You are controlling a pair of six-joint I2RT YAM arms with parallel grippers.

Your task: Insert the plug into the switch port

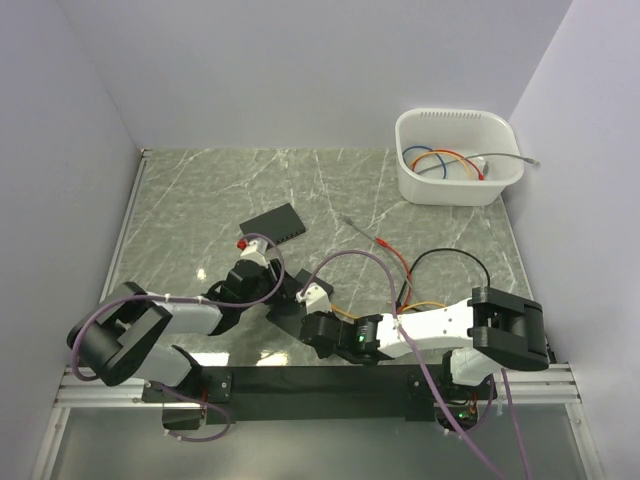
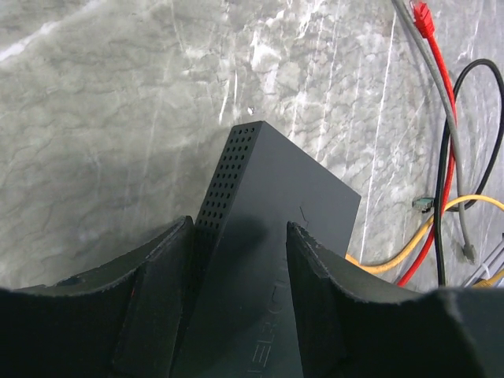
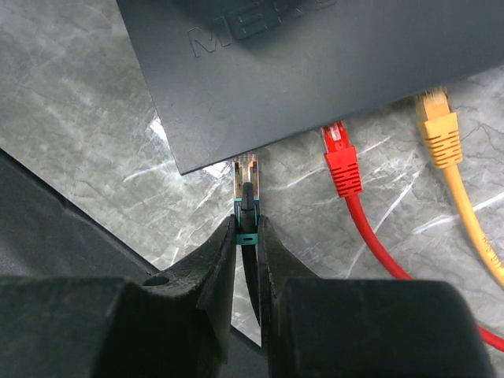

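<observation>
Right at the port edge of the switch (image 3: 315, 71), the plug (image 3: 246, 177) is pinched in the right end effector (image 3: 246, 228), long axis aimed straight in, beside the red plug (image 3: 341, 161). Left end effector (image 2: 240, 236) straddles the switch, grip unclear.

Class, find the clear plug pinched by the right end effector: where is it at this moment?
In the right wrist view, the clear plug sits in the right end effector, its tip at the near edge of the switch, just left of the red plug.

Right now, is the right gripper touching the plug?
Touching. The right wrist view shows the right gripper pinching the plug by its boot, no gap either side, tip at the switch edge.
</observation>
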